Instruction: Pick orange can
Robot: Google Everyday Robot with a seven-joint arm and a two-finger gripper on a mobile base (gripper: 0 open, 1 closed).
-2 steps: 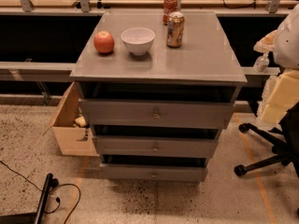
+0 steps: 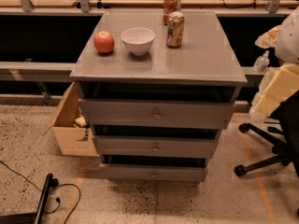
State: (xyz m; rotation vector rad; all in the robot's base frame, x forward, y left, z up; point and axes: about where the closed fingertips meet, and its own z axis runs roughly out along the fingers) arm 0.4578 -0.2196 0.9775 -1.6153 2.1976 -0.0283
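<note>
The drawer cabinet (image 2: 196, 113) is seen from in front and above, at middling range; the gripper is at the right edge of the frame.

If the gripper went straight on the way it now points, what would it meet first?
Cannot be judged: the gripper is in view at the right edge, but what lies first in its path is unclear. The orange can stands untouched on the cabinet top, just in front of the red can.

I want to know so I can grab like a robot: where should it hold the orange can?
Probably around its round middle, from the front-right: the orange can stands upright, a red can close behind, the bowl to its left. The gripper sits at the right edge.
</note>
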